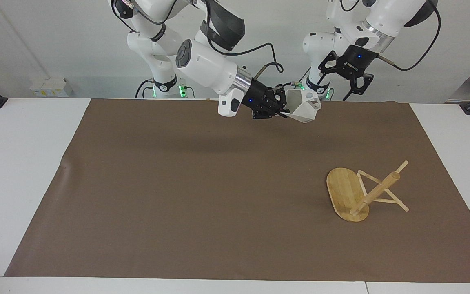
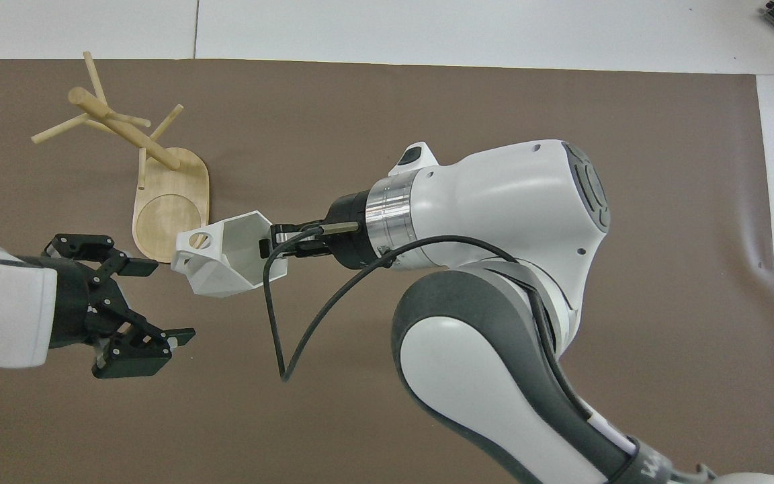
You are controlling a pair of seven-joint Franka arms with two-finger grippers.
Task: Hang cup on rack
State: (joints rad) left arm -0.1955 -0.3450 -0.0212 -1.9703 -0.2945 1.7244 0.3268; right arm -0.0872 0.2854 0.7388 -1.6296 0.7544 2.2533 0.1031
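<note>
Right gripper [image 1: 282, 107] is pinching the cup [image 1: 303, 106] by its rim, handle hole pointing toward the rack [image 1: 365, 191], while left gripper [image 1: 351, 85] is hanging spread nearby.

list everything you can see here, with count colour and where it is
cup: 1, white, faceted, held up in the air over the brown mat near the rack, tipped on its side
rack: 1, light bamboo, on the brown mat toward the left arm's end of the table, apart from the cup; its post shows slanted, and no cup hangs on its pegs
brown mat: 1, brown, covering most of the table
table: 1, white, bare at both ends past the mat
right gripper: 1, black, shut on the cup's rim, up in the air
left gripper: 1, black, open, empty, raised beside the cup and clear of it
</note>
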